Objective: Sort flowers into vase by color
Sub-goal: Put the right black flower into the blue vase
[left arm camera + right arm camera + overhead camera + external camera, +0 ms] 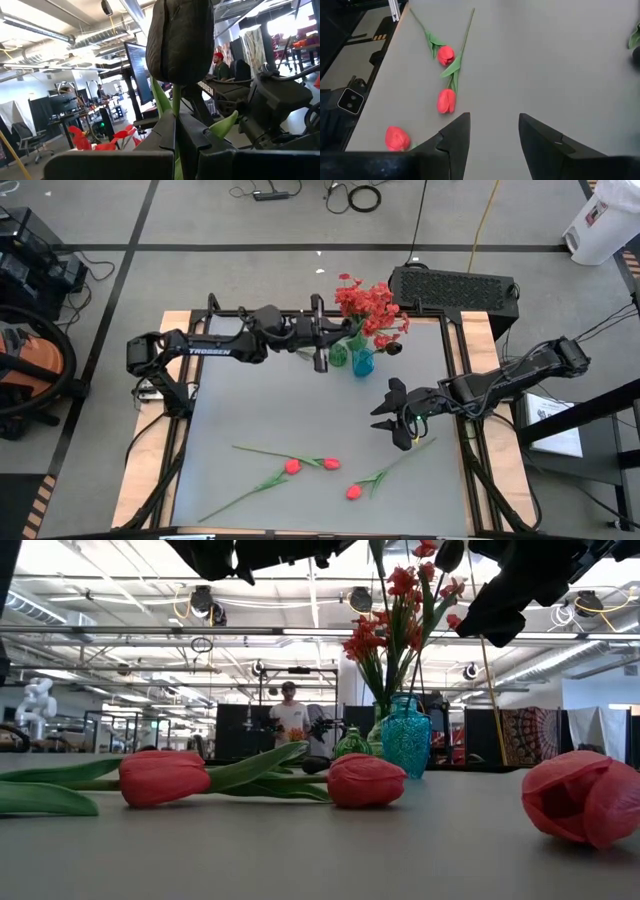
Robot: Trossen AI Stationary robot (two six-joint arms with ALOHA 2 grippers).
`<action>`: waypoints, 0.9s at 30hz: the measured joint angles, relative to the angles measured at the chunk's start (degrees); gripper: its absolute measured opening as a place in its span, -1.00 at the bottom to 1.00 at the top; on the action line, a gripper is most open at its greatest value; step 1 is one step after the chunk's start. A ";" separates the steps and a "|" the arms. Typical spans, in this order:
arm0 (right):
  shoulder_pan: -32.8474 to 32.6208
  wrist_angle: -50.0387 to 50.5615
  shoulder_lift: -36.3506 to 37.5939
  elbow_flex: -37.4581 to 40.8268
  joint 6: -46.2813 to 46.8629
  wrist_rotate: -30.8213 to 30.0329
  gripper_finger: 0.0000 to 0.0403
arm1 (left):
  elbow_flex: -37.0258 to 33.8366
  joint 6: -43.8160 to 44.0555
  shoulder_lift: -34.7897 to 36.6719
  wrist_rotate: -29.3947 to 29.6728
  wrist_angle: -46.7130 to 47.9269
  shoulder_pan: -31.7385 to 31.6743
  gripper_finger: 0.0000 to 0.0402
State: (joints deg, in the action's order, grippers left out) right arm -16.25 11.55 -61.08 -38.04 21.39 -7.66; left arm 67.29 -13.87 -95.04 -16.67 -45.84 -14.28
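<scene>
My left gripper (pixel 320 356) is at the far middle of the table, beside the green vases (pixel 338 356), and is shut on a dark-budded flower (pixel 180 40). The green vase behind the blue one holds the red clustered blossoms (pixel 370 305). Three pinkish-red tulips lie flat on the near part of the table: two side by side (pixel 292 466) (pixel 330 464) and one to their right (pixel 353 492). My right gripper (pixel 394 416) hangs open above the table's right middle, short of the tulips (pixel 446 101). My left gripper pinches the dark flower's thin green stem (pixel 176 107) between its two fingers, just below the bud. The bud stands up past the fingertips and a green leaf (pixel 223 125) sticks out beside them. The flower is lifted; its lower stem is hidden by the gripper.
The three vases stand close together at the far edge, with the red blossoms spreading over them. A black box (pixel 452 285) sits beyond the far right corner. Bare grey table (pixel 280 405) lies between the vases and the tulips. A person (pixel 291 715) stands in the room behind.
</scene>
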 joint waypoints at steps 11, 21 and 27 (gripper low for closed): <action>0.02 -0.09 0.00 0.00 0.00 -0.11 -0.21 | 0.00 0.00 -2.32 -0.17 -0.37 -0.28 -0.99; 0.04 -0.13 0.00 0.00 0.00 -0.14 -0.21 | 0.00 0.01 -2.58 -0.17 -0.02 -0.37 -0.90; 0.04 -0.20 -0.01 0.00 0.00 -0.14 -0.21 | 0.00 2.60 -2.58 -0.10 0.93 -0.39 -0.83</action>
State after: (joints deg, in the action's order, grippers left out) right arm -16.21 11.35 -61.09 -38.04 21.39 -7.79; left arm 67.29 -11.27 -97.62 -16.78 -44.91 -14.68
